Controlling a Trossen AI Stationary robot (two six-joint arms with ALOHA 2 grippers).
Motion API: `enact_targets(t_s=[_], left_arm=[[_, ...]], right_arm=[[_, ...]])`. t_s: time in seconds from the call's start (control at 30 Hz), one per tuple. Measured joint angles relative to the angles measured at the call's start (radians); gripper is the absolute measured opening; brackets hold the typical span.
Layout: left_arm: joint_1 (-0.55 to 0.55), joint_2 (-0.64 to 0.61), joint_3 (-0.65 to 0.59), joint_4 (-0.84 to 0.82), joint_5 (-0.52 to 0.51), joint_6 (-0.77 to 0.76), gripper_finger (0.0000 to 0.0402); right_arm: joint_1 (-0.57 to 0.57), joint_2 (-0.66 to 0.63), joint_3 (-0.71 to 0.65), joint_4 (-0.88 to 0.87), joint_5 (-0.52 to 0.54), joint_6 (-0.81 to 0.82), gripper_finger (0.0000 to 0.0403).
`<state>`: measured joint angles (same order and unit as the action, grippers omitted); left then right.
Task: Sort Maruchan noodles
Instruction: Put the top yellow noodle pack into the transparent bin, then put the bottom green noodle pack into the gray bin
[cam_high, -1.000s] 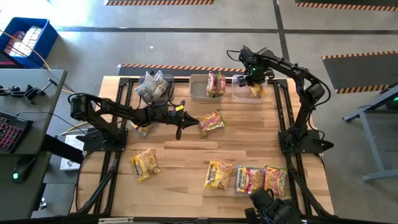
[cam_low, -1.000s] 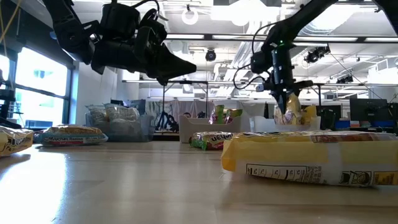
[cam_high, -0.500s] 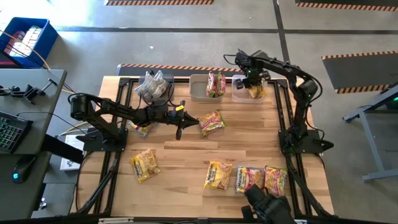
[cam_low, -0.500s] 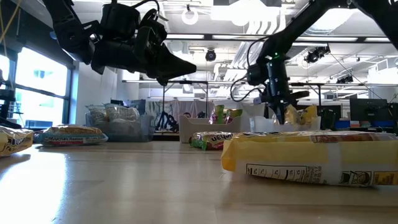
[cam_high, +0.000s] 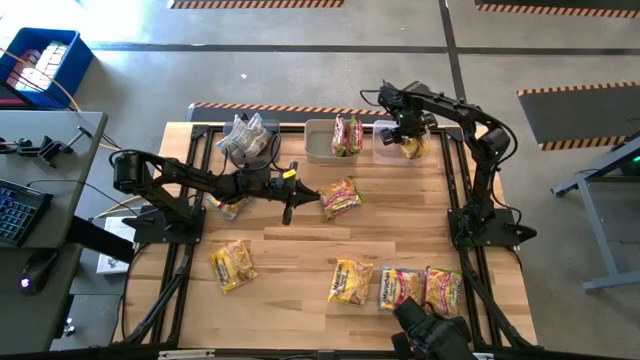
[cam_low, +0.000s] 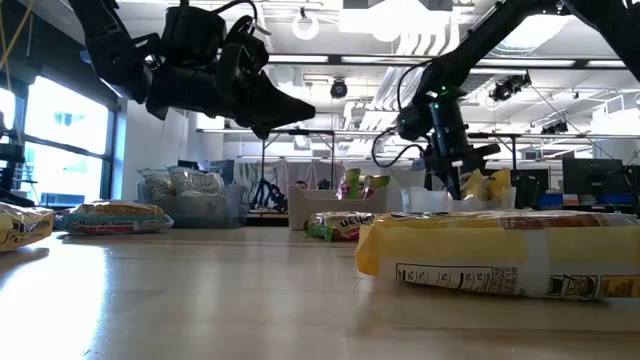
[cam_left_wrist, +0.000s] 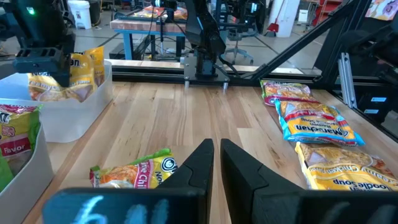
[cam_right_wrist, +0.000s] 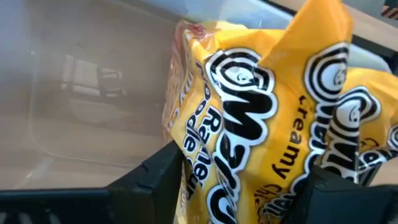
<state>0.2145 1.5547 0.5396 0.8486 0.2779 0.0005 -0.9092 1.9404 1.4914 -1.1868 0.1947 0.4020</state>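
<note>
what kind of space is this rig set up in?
Likely a robotics lab or workshop. Hazard-striped tape marks the concrete floor, exposed ducts and lights run overhead, and a second workbench stands beyond the wooden table.

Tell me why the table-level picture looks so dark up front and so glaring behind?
Low view: bright ceiling lights and a window backlight the scene, so the left claw shows as a black silhouette, and the nearest yellow packet looks soft and looms large. Right wrist view: a yellow packet fills the frame at close range, with the bin wall hazy behind it. High view: evenly lit, with soft shadows.
</note>
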Motion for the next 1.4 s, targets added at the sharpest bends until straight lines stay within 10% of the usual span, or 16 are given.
enact_targets(t_s=[0.73,1.13,1.4], left_arm=[[0.000,0.000,0.000,-0.014,0.000,0.019,0.0019],[0.000,0.000,0.000,-0.013,-0.001,0.029,0.0019],[0.000,0.000,0.000,-0.013,-0.001,0.029,0.0019]], right_arm=[[0.030,-0.282,-0.002,-0.081,0.060,-0.109,0.0181],[0.394,-0.806,-0.644,0.514,0.066,0.027,0.0015],[0.853,-1.034,-0.798,0.355,0.092,0.506,0.0004]])
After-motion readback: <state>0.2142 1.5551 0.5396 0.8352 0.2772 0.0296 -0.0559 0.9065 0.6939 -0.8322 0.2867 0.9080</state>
